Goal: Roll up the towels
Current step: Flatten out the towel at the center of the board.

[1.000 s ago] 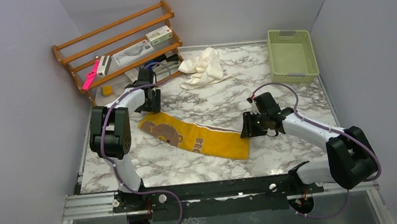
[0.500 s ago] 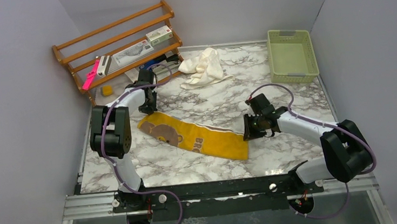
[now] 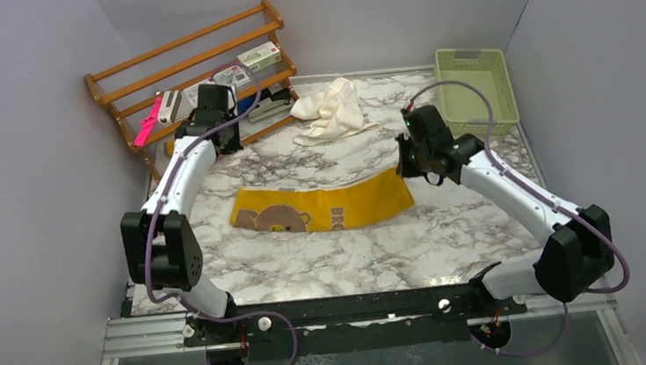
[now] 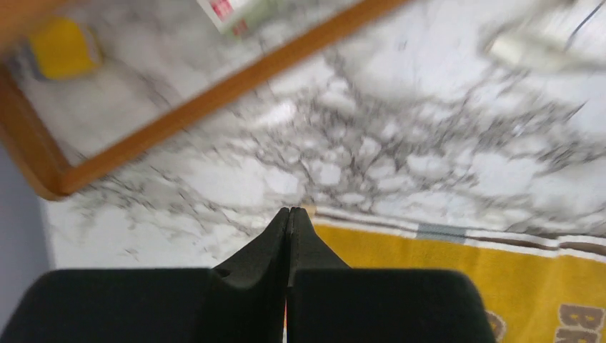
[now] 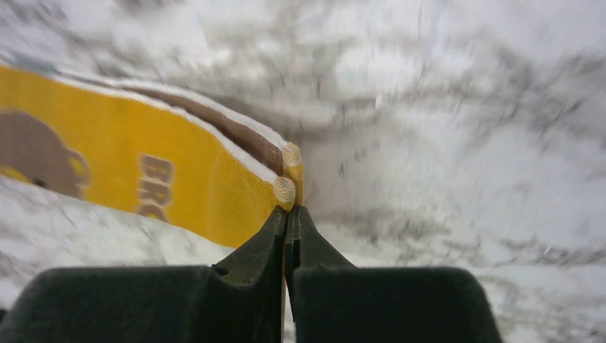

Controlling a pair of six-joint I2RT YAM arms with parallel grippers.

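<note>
The mustard-yellow towel (image 3: 322, 207) with a brown bear print lies spread across the middle of the marble table (image 3: 447, 233), almost crosswise. My right gripper (image 3: 406, 168) is shut on its right far corner (image 5: 286, 187), which is folded up at the tips (image 5: 288, 211) and shows its brown side. My left gripper (image 3: 226, 147) is shut and sits above the towel's left far corner. In the left wrist view that corner (image 4: 309, 211) shows just past the tips (image 4: 289, 211), and no cloth shows between the jaws. The cream towel (image 3: 328, 110) lies crumpled at the back.
A wooden rack (image 3: 195, 66) stands at the back left with boxes (image 3: 258, 57) and a pink item (image 3: 145, 127) on it. Its lower rail (image 4: 214, 100) is close to my left gripper. A yellow block (image 3: 173, 147) sits under it. A pale green basket (image 3: 448, 92) stands back right.
My right gripper shut on the yellow towel's right end and swung it toward the back, turning the towel from diagonal to crosswise. My left gripper shut and moved up toward the rack.
</note>
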